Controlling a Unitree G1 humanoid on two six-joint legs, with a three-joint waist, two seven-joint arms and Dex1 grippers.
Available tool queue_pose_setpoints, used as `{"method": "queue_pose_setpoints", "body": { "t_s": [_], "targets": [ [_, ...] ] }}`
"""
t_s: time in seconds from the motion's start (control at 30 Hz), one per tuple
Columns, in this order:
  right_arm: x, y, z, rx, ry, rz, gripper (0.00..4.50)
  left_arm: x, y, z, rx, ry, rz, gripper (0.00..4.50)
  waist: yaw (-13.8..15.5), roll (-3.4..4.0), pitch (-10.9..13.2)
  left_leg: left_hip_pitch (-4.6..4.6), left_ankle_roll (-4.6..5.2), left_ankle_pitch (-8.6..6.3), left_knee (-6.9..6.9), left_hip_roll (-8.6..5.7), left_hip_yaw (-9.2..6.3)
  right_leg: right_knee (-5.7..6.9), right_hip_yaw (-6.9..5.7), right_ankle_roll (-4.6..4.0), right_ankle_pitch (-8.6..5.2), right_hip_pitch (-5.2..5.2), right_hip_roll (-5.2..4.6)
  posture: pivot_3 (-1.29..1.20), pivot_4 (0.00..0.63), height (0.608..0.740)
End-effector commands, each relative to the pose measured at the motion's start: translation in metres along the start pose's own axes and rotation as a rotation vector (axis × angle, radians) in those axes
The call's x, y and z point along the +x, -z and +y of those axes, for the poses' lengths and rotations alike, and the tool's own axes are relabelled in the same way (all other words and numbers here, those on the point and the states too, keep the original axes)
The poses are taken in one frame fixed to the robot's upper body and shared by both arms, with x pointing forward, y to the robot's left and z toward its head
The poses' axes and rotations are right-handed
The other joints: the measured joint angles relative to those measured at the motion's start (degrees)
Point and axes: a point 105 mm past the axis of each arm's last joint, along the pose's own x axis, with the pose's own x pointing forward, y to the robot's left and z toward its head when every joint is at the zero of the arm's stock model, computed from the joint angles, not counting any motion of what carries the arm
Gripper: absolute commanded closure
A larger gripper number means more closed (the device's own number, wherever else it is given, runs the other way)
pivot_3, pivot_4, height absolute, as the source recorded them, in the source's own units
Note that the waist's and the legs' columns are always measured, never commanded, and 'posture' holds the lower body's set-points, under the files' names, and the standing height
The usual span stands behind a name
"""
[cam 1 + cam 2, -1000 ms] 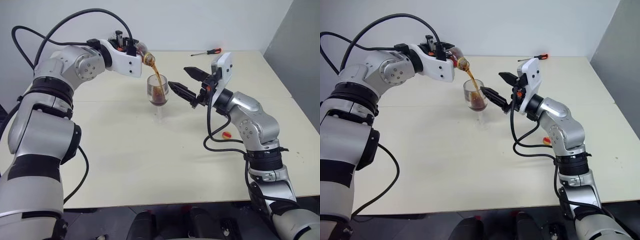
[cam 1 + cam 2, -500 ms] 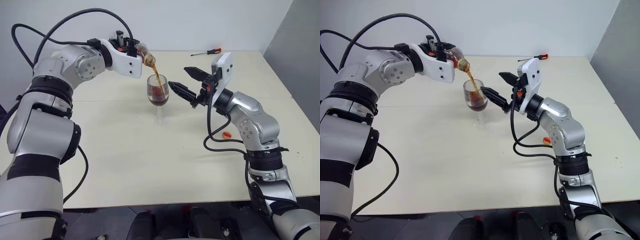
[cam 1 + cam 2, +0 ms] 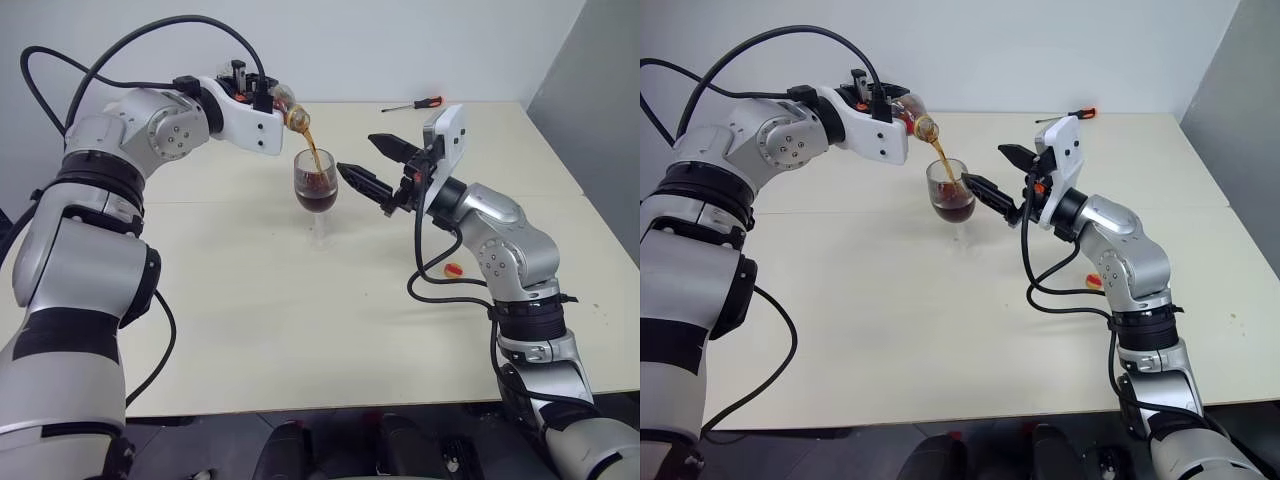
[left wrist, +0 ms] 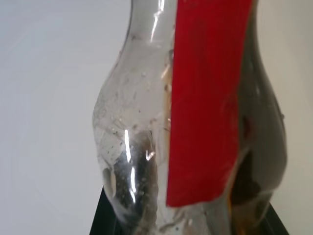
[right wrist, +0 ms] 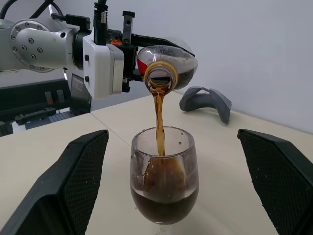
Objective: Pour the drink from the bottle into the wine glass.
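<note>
My left gripper (image 3: 258, 96) is shut on the bottle (image 3: 286, 106), a small clear one with a red strip (image 4: 205, 98). It is tipped with its mouth (image 5: 160, 74) down over the wine glass (image 3: 316, 186). A thin dark reddish-brown stream of the drink (image 3: 312, 152) runs from the mouth into the bowl. The drink (image 5: 164, 200) fills the lower part of the glass, which stands upright on the table. My right gripper (image 3: 356, 153) is open just right of the glass, its fingers (image 5: 73, 186) pointing toward the bowl and apart from it.
A red-handled screwdriver (image 3: 415, 103) lies at the far edge of the cream table (image 3: 300, 330). A small orange and red thing (image 3: 453, 268) lies on the table under my right arm. A grey curved object (image 5: 205, 100) sits beyond the glass.
The drink keeps flowing and its level in the glass has risen a little. Both arms and the glass have stayed where they were.
</note>
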Motion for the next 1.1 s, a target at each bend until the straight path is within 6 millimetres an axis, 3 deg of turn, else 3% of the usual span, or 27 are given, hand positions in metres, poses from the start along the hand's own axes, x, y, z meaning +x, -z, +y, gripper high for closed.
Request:
{"method": "queue_pose_setpoints", "body": {
  "t_s": [0.03,0.4,0.83,1.1],
  "targets": [
    [0.001,-0.020,0.000,-0.050,-0.005,-0.055,0.00,-0.005,0.005,0.027,0.016,-0.078,0.015,3.48,0.00,0.00,0.00,0.00,0.00,0.00,0.00,0.00,0.00,0.00,0.00,0.00,0.00,0.00,0.00,0.00,0.150,0.740],
    [0.001,-0.020,0.000,-0.050,-0.003,-0.057,0.00,-0.005,0.004,0.020,-0.053,-0.072,0.009,3.48,0.00,0.00,0.00,0.00,0.00,0.00,0.00,0.00,0.00,0.01,0.00,0.00,0.00,0.00,0.00,0.00,0.150,0.740],
    [0.001,-0.017,0.001,-0.049,-0.003,-0.049,0.00,-0.005,0.005,0.002,-0.338,-0.074,-0.021,3.48,-0.08,0.00,0.00,0.00,0.00,0.00,0.04,0.01,0.02,0.10,0.00,0.00,0.00,-0.03,-0.01,0.00,0.150,0.740],
    [0.000,-0.017,0.001,-0.050,-0.002,-0.046,0.00,-0.003,0.003,-0.003,-0.629,-0.107,-0.064,3.48,-0.12,0.00,0.00,0.01,0.00,0.00,0.05,0.01,0.00,0.15,0.00,0.00,0.00,-0.02,-0.02,0.00,0.150,0.740]
  ]
}}
